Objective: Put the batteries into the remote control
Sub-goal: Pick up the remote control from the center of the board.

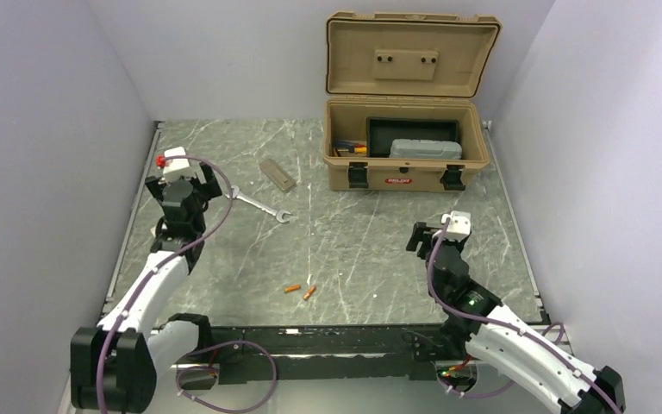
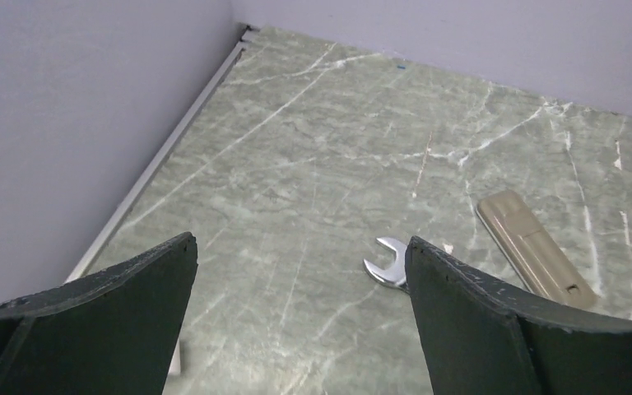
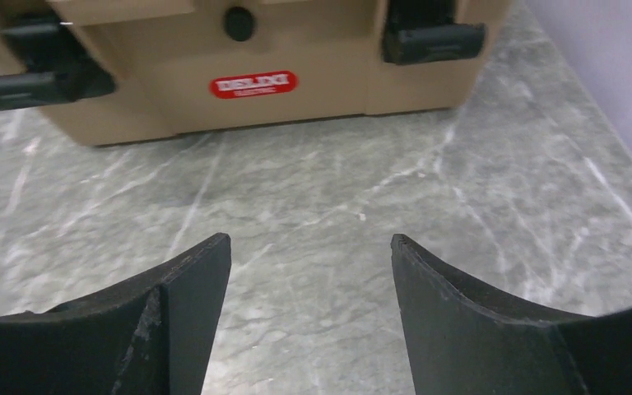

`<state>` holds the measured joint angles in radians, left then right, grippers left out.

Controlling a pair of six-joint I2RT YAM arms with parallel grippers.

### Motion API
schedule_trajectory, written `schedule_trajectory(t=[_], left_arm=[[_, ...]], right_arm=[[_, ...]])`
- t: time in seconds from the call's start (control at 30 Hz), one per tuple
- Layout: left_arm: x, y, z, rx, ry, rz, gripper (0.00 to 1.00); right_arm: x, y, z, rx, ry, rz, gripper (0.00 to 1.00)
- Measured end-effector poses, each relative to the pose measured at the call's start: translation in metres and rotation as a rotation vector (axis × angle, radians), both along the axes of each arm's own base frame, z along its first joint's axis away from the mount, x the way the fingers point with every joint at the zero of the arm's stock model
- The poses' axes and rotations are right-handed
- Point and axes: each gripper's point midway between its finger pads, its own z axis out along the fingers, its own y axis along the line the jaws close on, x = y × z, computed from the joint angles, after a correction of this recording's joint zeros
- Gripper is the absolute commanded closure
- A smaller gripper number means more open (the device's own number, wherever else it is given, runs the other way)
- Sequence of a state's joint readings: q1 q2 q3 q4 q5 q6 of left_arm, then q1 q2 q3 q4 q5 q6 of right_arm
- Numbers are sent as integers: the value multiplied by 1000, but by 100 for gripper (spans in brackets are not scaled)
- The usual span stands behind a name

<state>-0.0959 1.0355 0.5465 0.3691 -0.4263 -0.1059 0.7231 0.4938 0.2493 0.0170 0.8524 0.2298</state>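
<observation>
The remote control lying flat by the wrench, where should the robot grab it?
Probably around its middle, across the narrow width, coming straight down from above. The remote control is a slim bar lying flat on the table, slanted, so it can be pinched only on its two long edges, with the jaws turned to match that slant. The open left gripper is nearest.

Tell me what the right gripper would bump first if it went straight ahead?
Probably the front wall of the open tan plastic toolbox, near its red label. The right gripper points that way, though a downward tilt could meet the marbled tabletop first.
</observation>
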Motion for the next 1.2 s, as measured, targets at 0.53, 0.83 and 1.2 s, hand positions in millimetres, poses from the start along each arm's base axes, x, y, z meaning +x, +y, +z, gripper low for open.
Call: schedule_trajectory(t=[0.53, 0.83, 1.2], left_arm=[[-60, 31, 5, -207, 242, 164, 1], [-75, 5, -19, -262, 365, 16, 1], [-96, -48, -49, -371, 462, -216, 1]], right_arm=[[-11, 190, 26, -22, 190, 614, 7], [-27, 286, 3, -43, 321, 921, 5], [-18, 320, -11, -32, 385, 984, 3]])
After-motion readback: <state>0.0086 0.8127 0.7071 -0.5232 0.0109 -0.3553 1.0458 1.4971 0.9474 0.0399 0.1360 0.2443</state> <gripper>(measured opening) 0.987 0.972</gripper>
